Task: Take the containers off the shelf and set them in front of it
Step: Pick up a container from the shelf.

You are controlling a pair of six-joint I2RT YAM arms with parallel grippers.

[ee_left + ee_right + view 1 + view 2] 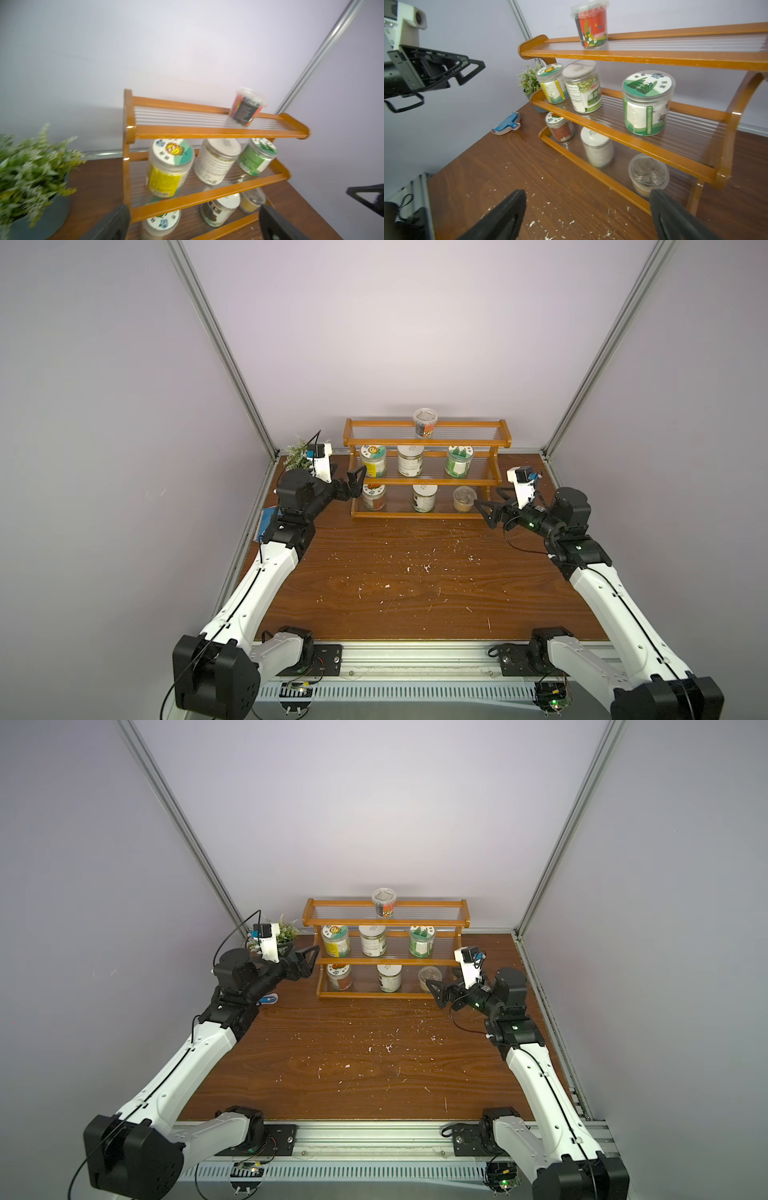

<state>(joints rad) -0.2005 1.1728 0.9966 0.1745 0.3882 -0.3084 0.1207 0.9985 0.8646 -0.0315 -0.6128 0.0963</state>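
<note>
The left gripper (358, 483) and right gripper (486, 513) are both spread and empty. The containers (409, 460) on the shelf (465, 442) seem light, stiff and slippery; hold each around its side wall.

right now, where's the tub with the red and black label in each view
Top view: the tub stands alone on the top tier of the shelf, about midway along.
Top view: the same spot.
Left wrist: on the top tier, blurred, toward the end away from the plant.
Right wrist: on the top tier, above the plain white-lidded jar.
Shared landmark: the green-lidded jar on the middle tier, in all four.
</note>
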